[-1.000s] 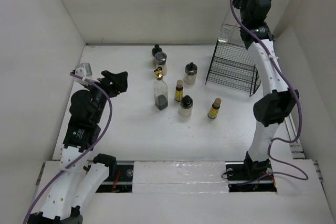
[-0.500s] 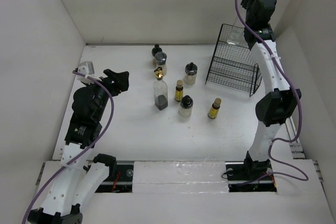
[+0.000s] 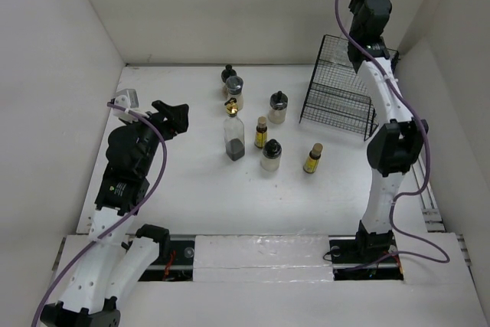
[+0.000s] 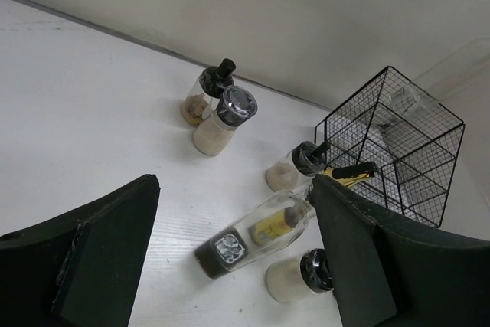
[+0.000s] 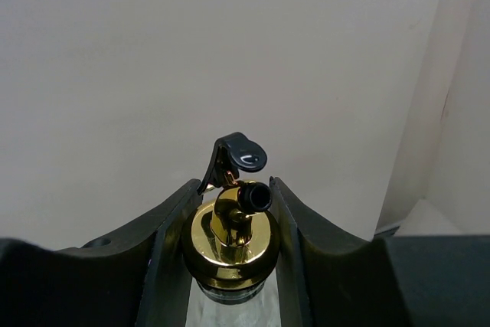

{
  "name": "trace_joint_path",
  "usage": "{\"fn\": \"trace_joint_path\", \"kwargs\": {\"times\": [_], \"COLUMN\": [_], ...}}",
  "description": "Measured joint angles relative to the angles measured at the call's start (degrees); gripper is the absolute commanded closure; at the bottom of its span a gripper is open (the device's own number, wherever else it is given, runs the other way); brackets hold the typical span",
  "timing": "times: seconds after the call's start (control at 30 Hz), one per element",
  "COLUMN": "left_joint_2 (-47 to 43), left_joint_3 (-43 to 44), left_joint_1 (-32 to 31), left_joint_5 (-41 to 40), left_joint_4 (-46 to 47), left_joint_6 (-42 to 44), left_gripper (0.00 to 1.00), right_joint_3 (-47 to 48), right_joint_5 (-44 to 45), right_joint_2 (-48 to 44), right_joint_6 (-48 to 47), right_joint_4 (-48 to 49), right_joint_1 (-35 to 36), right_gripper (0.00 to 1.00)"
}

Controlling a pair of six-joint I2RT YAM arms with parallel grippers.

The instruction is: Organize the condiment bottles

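Holding a clear glass bottle w/ a gold pourer (image 5: 230,239), the right fingers (image 5: 170,223) are shut snug on its neck, one on each side. That arm is way up by the back wall, over or just behind the black wire rack (image 3: 341,97); can't tell which. So I think the job is only partway. One bottle is in the air, and 7 more wait on the tabletop (image 3: 191,181) in a loose bunch, not in rows. At the back, a black-capped jar (image 3: 228,74) is just beside a shiny-capped jar (image 3: 234,91). Nearer in is a tall bottle w/ dark stuff (image 3: 234,142) and its own gold pourer. Next to that are a squat jar (image 3: 278,106), a small yellow bottle (image 3: 261,132) and a 2nd black-capped jar (image 3: 271,155). Another yellow bottle (image 3: 312,158) stands a bit apart, near the rack's front. Something clear shows by the rack in the left wrist view, but I can't tell if it sits inside. The left fingers (image 4: 107,250) are wide open w/ nothing in them. They hang over bare tabletop left of the bunch, pointing at it. What could get in the way: the tall bottle stands 1st in line for the left arm, w/ the small ones close behind. A bump there may knock some over. White walls box in 3 sides, and the rack takes up the back right corner.
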Motion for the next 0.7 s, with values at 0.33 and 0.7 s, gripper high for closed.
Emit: {"fn": "trace_joint_path", "kwargs": {"times": [0.33, 0.7], "left_joint_2": [0.52, 0.44], "left_joint_3": [0.0, 0.0], "left_joint_1": [0.0, 0.0], "left_joint_5": [0.02, 0.02], "left_joint_4": [0.0, 0.0], "left_joint_6": [0.0, 0.0], "left_gripper": [0.22, 0.21], "right_joint_3": [-20.7, -29.42], "right_joint_5": [0.98, 1.16], "right_joint_2": [-0.55, -3.93], "right_joint_6": [0.52, 3.85], "right_joint_4": [7.1, 11.54], "right_joint_1": [2.32, 2.84], "right_gripper": [0.98, 0.29]}}
